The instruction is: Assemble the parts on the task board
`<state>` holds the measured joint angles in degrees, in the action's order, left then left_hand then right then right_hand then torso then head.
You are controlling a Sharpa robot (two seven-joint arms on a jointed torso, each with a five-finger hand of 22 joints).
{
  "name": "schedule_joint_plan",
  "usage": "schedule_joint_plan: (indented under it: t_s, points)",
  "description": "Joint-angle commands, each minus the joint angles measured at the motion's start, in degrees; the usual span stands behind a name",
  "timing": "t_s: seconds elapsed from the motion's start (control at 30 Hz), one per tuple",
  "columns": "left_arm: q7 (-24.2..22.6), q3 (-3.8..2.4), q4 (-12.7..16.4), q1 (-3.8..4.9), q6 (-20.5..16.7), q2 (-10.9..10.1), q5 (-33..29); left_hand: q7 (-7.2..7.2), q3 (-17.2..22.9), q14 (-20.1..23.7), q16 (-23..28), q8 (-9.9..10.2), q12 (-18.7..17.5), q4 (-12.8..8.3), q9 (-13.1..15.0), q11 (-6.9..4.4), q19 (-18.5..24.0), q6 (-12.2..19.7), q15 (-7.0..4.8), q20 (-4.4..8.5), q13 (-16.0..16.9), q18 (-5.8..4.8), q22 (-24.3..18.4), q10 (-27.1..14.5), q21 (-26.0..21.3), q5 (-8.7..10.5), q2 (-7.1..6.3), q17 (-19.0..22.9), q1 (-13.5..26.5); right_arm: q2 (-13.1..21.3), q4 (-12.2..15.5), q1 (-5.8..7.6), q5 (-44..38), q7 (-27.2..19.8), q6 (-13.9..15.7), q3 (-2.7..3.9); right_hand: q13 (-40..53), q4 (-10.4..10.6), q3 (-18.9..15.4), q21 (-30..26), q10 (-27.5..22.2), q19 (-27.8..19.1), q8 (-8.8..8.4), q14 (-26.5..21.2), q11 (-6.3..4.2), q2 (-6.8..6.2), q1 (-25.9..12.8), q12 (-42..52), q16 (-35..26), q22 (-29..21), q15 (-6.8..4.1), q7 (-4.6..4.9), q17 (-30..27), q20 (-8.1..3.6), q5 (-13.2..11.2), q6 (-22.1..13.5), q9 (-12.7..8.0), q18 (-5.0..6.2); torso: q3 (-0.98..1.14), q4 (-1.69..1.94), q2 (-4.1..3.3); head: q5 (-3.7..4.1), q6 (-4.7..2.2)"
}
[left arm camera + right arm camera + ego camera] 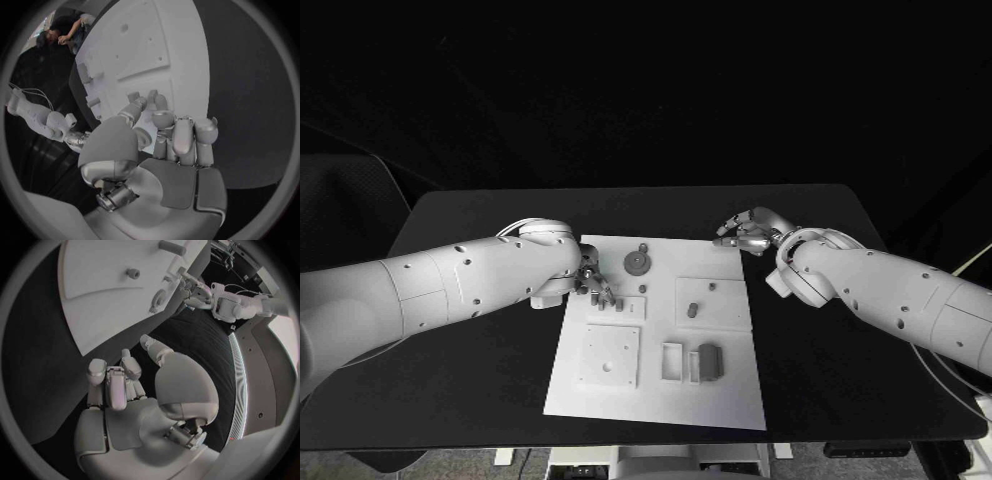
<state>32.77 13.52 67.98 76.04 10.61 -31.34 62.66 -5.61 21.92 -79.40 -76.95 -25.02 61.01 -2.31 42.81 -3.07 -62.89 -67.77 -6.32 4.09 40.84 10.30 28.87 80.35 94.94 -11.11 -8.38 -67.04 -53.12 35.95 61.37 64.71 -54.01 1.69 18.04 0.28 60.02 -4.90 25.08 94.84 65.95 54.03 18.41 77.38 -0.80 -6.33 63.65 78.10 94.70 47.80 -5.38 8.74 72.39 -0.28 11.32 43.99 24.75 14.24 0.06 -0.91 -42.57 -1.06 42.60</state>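
The white task board (661,390) lies in the middle of the black table. On it are a round grey part (638,262), a dark grey block (710,362) in a slot, and two small grey pegs (692,310) on a raised square. My left hand (594,284) is at the board's left edge, fingers curled, fingertips (153,98) touching the board (162,40) by a small raised plate (629,306). I see nothing in it. My right hand (749,235) hovers off the board's far right corner, with its fingers (112,385) curled in on nothing.
Bare black table (473,370) surrounds the board on all sides. A raised square plate (612,355) sits on the board's near left. The table's near edge runs close below the board.
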Motion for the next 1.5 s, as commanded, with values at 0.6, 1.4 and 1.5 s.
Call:
schedule_joint_plan:
  t_s: [0.6,1.4,1.5]
  points:
    - [-2.77,-0.37,1.08,0.12,-7.9,-2.15,-5.17,-0.77,0.58,3.47,2.68,1.56,-2.52,-1.84,0.27,1.12,3.19,2.48,0.41,-0.06,-1.29,3.22,-1.02,-4.2,3.6,0.25,1.14,1.82,-0.89,0.19,-0.17,-0.02,-0.11,-0.54,-0.63,0.01,-0.09,0.07,0.34,3.3,-0.31,0.3,0.2,-0.52,-0.01,-0.02,-0.62,0.11,0.59,-0.08,0.0,1.01,-0.05,0.0,0.25,0.64,-0.08,0.75,-0.02,0.04,0.06,0.09,-0.45]
    - [-32.05,-2.02,-1.21,0.61,-19.71,-3.37,-4.67,-1.48,7.29,12.88,17.37,4.81,-16.73,-5.6,-1.31,7.95,13.8,11.15,6.29,-1.9,-11.12,-1.8,-7.76,-15.86,-7.8,0.62,0.22,11.71,-15.28,0.36,-0.61,-0.02,0.15,-0.76,-0.57,0.01,-0.1,0.06,0.37,3.3,-0.31,0.3,0.21,-0.52,-0.01,0.0,-0.64,0.12,0.6,-0.08,0.0,1.0,-0.05,0.0,0.25,0.65,-0.08,0.75,-0.03,0.03,0.0,0.27,-1.35]
    - [-32.47,-1.97,-4.78,0.94,-18.97,-1.56,-7.89,-1.38,4.95,10.01,14.23,6.43,-13.95,-5.4,-2.25,7.02,11.09,13.72,5.14,-1.36,-9.94,-1.35,-6.84,-13.09,-5.47,0.68,-0.23,9.74,-15.69,0.24,-0.78,-0.02,0.19,-0.83,-0.6,0.01,-0.1,0.06,0.37,3.31,-0.31,0.3,0.21,-0.53,-0.01,0.0,-0.64,0.12,0.6,-0.08,0.0,1.0,-0.07,0.0,0.25,0.66,-0.08,0.75,-0.04,0.04,0.03,-0.06,-1.59]
